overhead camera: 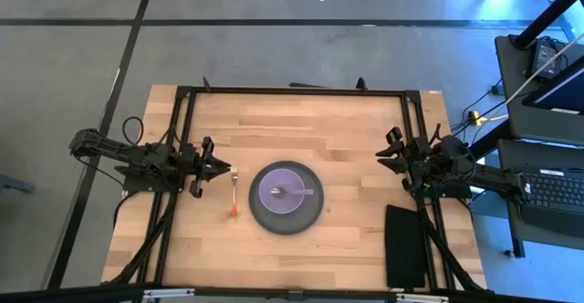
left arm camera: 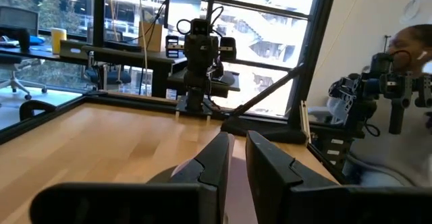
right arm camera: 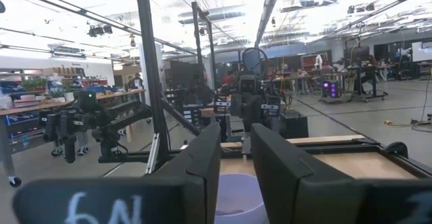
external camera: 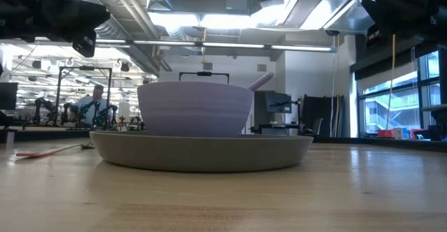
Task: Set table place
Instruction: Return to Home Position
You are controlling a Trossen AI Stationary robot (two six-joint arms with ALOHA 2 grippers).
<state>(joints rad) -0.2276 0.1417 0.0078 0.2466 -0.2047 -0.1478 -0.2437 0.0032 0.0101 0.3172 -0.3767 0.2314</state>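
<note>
The dark grey plate (overhead camera: 265, 219) lies mid-table on the light wooden table (overhead camera: 328, 120). The lavender bowl (overhead camera: 286, 193) stands in it, and the lilac-handled spoon (overhead camera: 299, 192) lies in the bowl, its handle leaning on the rim (external camera: 260, 82). The orange-handled fork (overhead camera: 234, 198) lies flat on the table just left of the plate. My left gripper (overhead camera: 225, 168) hovers near the fork's far end, fingers a narrow gap apart, empty. My right gripper (overhead camera: 381, 154) hovers right of the plate, fingers slightly apart, empty. The bowl (right arm camera: 236, 197) shows between its fingers.
A black rectangular pad (overhead camera: 404, 245) lies at the table's near right corner. The black metal frame (overhead camera: 292, 90) runs around the tabletop. Bare wood lies between the plate and the right gripper. A person (left arm camera: 412, 55) stands beyond the table's near side.
</note>
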